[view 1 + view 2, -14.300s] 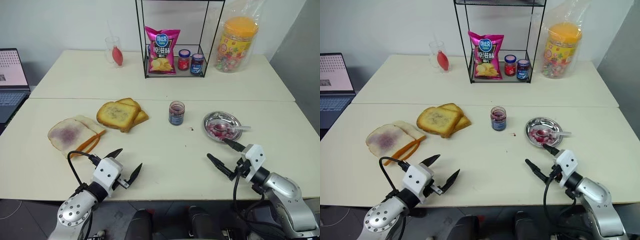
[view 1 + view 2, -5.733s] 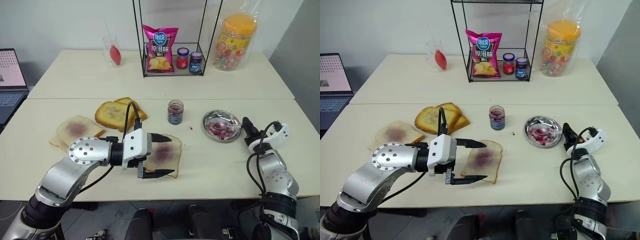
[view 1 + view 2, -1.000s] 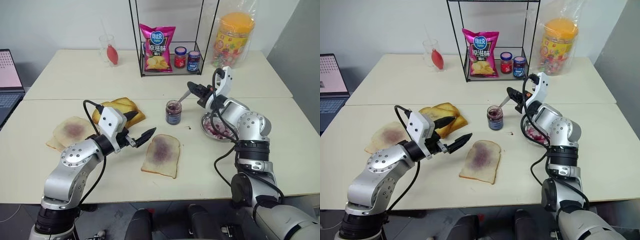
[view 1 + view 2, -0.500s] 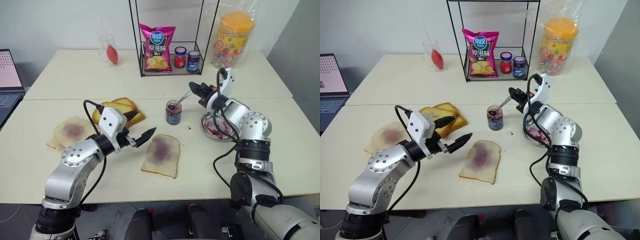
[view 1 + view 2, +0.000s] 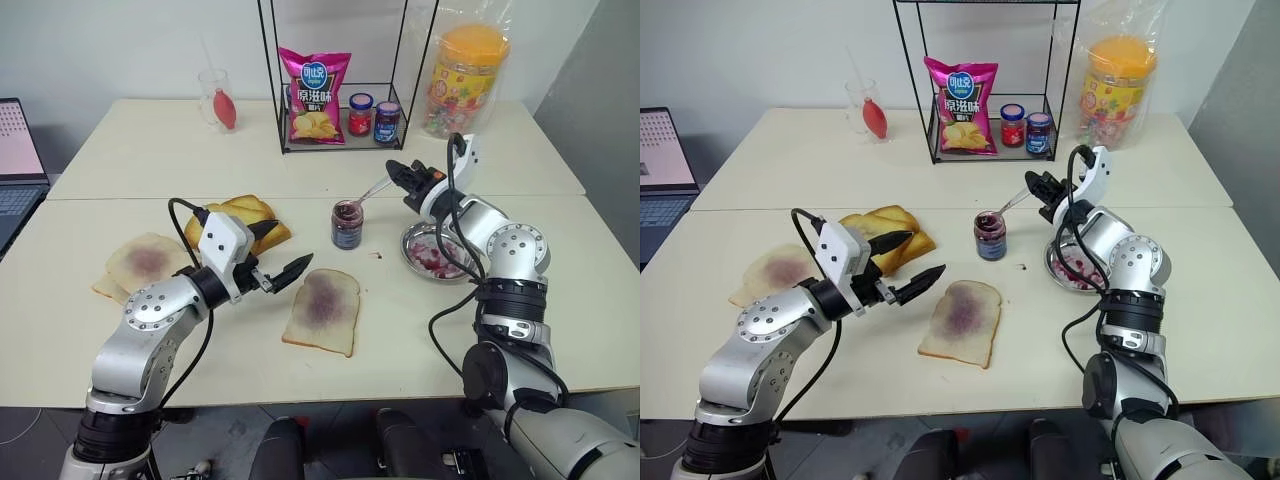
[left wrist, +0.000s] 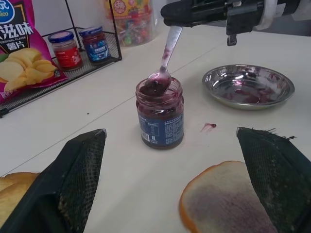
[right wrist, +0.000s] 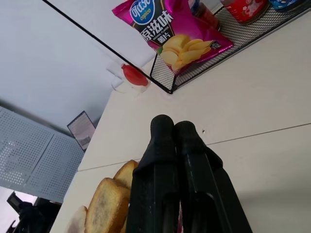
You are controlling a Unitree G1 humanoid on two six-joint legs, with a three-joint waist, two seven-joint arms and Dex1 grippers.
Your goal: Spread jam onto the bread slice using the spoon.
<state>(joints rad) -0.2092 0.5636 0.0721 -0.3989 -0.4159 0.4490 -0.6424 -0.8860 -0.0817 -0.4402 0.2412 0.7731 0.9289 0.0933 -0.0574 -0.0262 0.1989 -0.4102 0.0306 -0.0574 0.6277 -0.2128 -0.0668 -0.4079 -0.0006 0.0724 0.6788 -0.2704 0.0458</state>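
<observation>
Left eye view: the right hand point(image 5: 402, 170) pinches the spoon point(image 5: 372, 192) by its handle, bowl dipped in the jam point(image 5: 347, 224) jar mid-desk point(image 5: 420, 330). The left hand point(image 5: 272, 252), spread wide, hovers beside the bread slice point(image 5: 323, 308).

Left wrist view: spoon bowl sits at the jar mouth; a metal dish point(image 6: 249, 86) lies nearby.

Right wrist view: 2 fingers point(image 7: 158, 160) pressed together.

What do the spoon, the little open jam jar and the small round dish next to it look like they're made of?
The spoon looks like polished metal: silvery, thin, with bright glints. The jam jar is probably clear glass, since the dark jam shows through its glossy wall. The dish looks like stainless steel, mirror-shiny with reflections along its rim.
</observation>
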